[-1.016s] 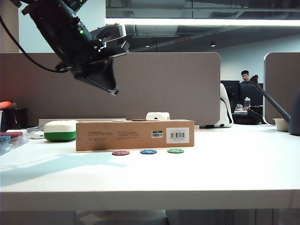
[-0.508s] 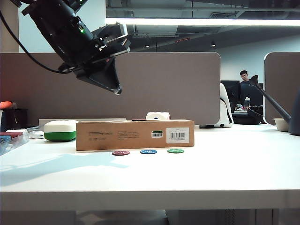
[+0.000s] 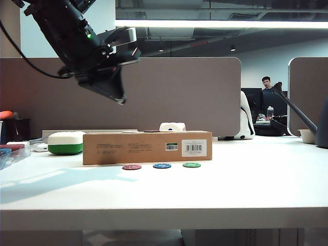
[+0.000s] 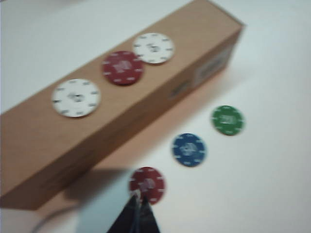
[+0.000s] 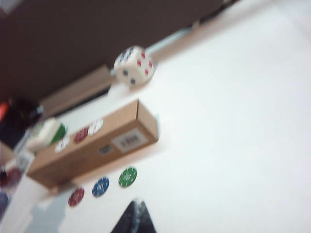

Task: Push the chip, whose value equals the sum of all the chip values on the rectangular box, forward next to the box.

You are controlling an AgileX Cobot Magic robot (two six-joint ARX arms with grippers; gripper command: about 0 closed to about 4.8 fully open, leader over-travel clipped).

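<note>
Both claws [image 3: 120, 95] [image 5: 136, 206] closed aloft; rectangular box [image 3: 147, 147] lies crosswise.

Grey partition panels [image 3: 195, 95] behind a white table [image 3: 246, 189], ceiling strip light [image 3: 220, 24].

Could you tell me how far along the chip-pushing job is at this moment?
Nothing looks done yet. The green chip lies on the table in the row with the blue chip and red chip, apart from the rectangular box, whose top holds three chips. In hand: the left hand hovers high above the box, touching nothing; the right hand is also up, fingers together. The whole push remains.
</note>
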